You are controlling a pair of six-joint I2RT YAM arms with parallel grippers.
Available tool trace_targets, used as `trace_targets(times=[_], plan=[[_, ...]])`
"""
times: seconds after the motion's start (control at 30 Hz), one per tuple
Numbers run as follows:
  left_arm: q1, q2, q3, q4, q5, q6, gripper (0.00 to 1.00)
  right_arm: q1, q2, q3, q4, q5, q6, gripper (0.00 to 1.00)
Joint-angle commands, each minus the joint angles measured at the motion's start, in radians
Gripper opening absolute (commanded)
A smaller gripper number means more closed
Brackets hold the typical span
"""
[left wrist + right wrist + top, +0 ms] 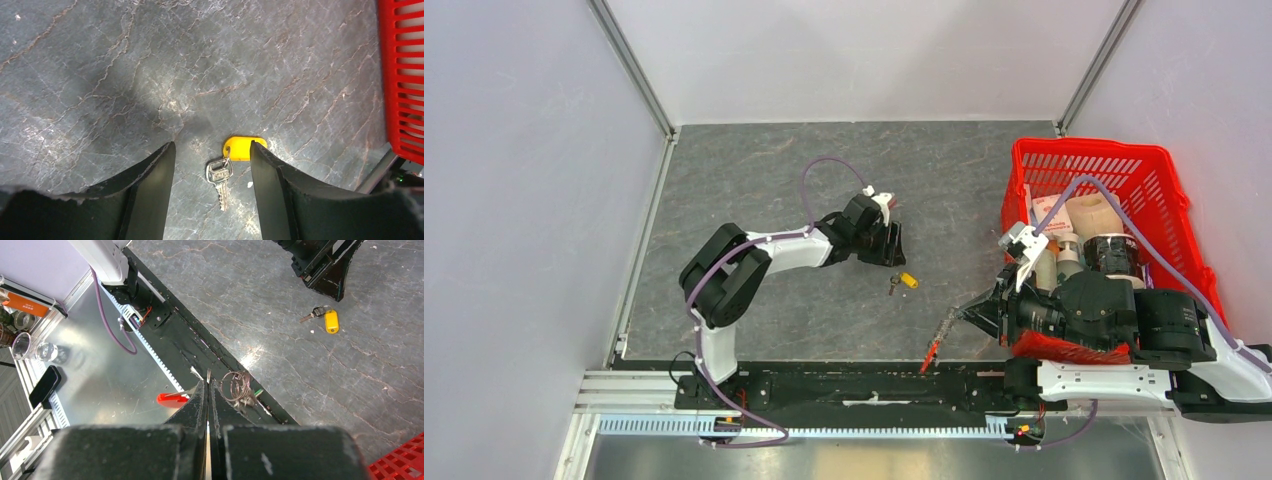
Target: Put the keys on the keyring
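- left hand (212, 150): released, yellow-tagged key (220, 172) just beyond its fingertips, flat on table (150, 75)
- right hand (207, 386): clenched, pinching keyring (237, 385); red fob (172, 400) alongside

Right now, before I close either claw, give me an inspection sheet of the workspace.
Surface: grey veined table, no spills seen.
Job's things: the yellow-tagged key lies loose on the table. The keyring, with its red fob, hangs from the right claw near the front rail.
Clutter: red basket at the right, holding containers.
Grippers: left claw open, with its fingers just short of the key. Right claw shut on the keyring.
Cables: purple cable loops above the left arm. A second cable crosses over the basket.
Surroundings: white walls. A phone and glassware lie beyond the rail.
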Motion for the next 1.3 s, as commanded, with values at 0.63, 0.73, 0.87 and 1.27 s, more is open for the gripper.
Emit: trace_targets(times=[0.63, 0.73, 0.87, 1.27], plan=[[-0.069, 0.039, 0.058, -0.089, -0.042, 0.117, 0.43, 0.002, -0.021, -0.014, 0.022, 0.007, 0.023, 0.0], [-0.07, 0.048, 0.07, -0.087, -0.035, 0.118, 0.4, 0.003, -0.022, -0.015, 0.022, 0.005, 0.023, 0.0], [-0.072, 0.066, 0.094, -0.088, -0.031, 0.125, 0.39, 0.003, -0.021, -0.017, 0.026, 0.003, 0.021, 0.0], [-0.075, 0.094, 0.14, -0.102, -0.017, 0.134, 0.29, 0.002, -0.032, -0.025, 0.023, 0.002, 0.024, 0.0]])
